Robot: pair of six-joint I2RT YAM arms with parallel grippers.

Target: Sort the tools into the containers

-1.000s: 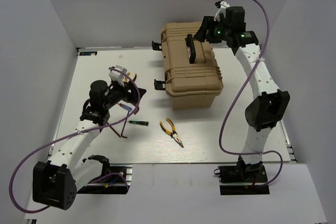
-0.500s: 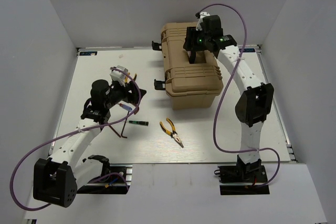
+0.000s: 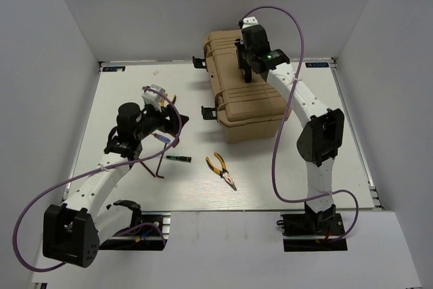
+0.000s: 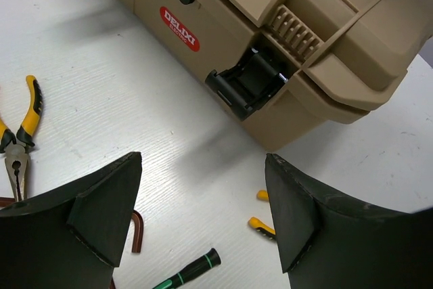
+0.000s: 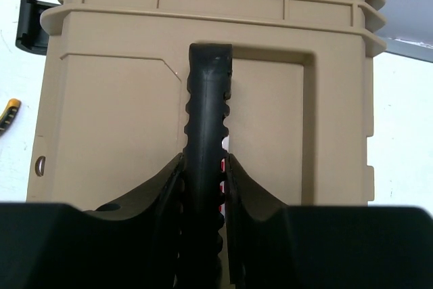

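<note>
While right end effector (image 5: 204, 164) pinches the toolbox (image 5: 108, 113) handle (image 5: 208, 79), left end effector (image 4: 203, 211) hangs spread above bench (image 3: 284, 181). Pliers (image 3: 221, 170), stick tool (image 3: 178, 159) and hex key (image 4: 137, 229) lie loose outside.

**White table: one box, several loose tools**

Table (image 3: 122, 93) is a white matte top; the left wrist view shows fine grain lines.

- Tan toolbox (image 3: 247, 106): toward the far edge, right of centre, sitting skewed to the table edges.
- Yellow-and-black pliers (image 3: 221, 169): flat, mid-table toward the near edge, jaws aimed at the near-right corner, well apart from the box.
- Black-green stick tool (image 3: 178, 158): just left of those pliers, roughly parallel to the near edge, not touching them.
- Dark reddish hex key (image 4: 137, 229): near the stick tool, apart from it.
- Second pliers (image 4: 20, 137): flat, off the box's left side.
- Blue labels at the far-left corner (image 3: 114, 68) and far-right corner (image 3: 318, 65).
</note>
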